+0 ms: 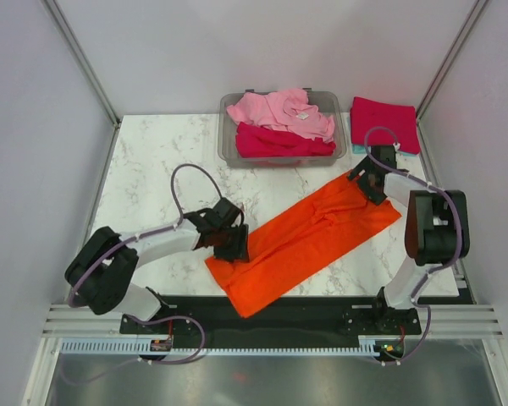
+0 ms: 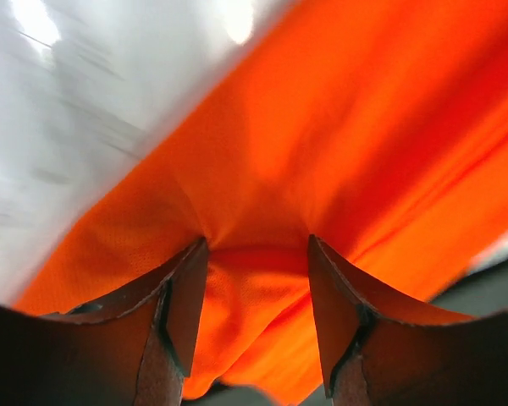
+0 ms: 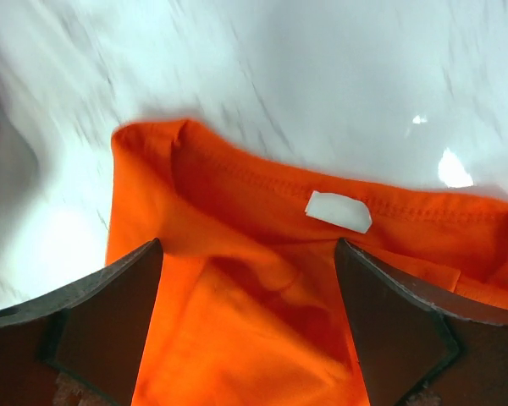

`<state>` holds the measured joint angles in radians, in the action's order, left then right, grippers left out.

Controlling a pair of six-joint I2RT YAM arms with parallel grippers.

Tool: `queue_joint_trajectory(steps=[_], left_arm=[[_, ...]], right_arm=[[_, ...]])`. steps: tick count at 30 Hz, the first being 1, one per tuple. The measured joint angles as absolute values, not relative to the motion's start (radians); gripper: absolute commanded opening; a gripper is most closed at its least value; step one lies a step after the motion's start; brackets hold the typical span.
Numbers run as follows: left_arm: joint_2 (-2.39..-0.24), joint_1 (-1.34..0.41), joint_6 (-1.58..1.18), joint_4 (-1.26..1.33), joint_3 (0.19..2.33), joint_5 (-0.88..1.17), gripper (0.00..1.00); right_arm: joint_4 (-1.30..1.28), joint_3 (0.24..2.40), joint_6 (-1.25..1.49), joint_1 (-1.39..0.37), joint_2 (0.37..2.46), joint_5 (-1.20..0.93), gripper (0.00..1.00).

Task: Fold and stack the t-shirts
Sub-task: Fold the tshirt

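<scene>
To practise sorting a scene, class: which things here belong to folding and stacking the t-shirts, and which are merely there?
Part of the job: orange t-shirt; pink t-shirt; crimson t-shirt; folded crimson t-shirt.
Merely there: grey bin; marble table.

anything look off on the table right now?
The orange shirt lies diagonally across the table, puckered mid-length. Its near corner hangs past the front edge onto the black base rail. Nothing else stands out.
</scene>
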<state>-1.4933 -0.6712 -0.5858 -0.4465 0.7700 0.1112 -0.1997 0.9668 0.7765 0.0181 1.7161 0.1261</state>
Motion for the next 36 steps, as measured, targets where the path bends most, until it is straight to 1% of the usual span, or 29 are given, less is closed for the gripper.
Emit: queue_joint_trajectory(steps=[5, 9, 15, 20, 23, 26, 28, 31, 33, 36], left_arm=[[-1.386, -0.865, -0.698, -0.423, 0.667, 0.218, 0.58], [-1.263, -0.921, -0.756, -0.471, 0.612, 0.241, 0.57], [-1.069, -0.926, -0.773, -0.535, 0.61, 0.236, 0.6], [-1.097, -0.927, -0.739, -0.556, 0.679, 0.154, 0.61], [-1.17, -0.924, -0.706, -0.56, 0.73, 0.099, 0.61], [-1.234, -0.89, -0.662, -0.553, 0.756, 0.065, 0.59], [-1.258, -0.839, -0.635, -0.543, 0.756, 0.061, 0.58], [-1.282, -0.732, -0.612, -0.502, 0.743, 0.091, 0.57], [-1.297, -0.689, -0.61, -0.469, 0.733, 0.108, 0.56], [-1.314, -0.685, -0.608, -0.434, 0.718, 0.14, 0.55]], right_arm=[[-0.262, 1.256, 0.718, 0.04, 1.937, 0.176, 0.9], [-0.279, 1.395, 0.674, 0.043, 2.039, 0.214, 0.89], [-0.308, 1.494, 0.577, 0.045, 2.098, 0.175, 0.9], [-0.374, 1.495, 0.488, 0.049, 2.061, 0.14, 0.93], [-0.453, 1.495, 0.45, 0.051, 1.974, 0.159, 0.94], [-0.517, 1.48, 0.44, 0.052, 1.821, 0.173, 0.94], [-0.533, 1.414, 0.458, 0.047, 1.662, 0.166, 0.94], [-0.537, 1.219, 0.518, -0.018, 1.381, 0.147, 0.94], [-0.533, 1.057, 0.587, -0.175, 1.208, 0.134, 0.92], [-0.531, 0.824, 0.755, -0.514, 1.057, 0.128, 0.87]])
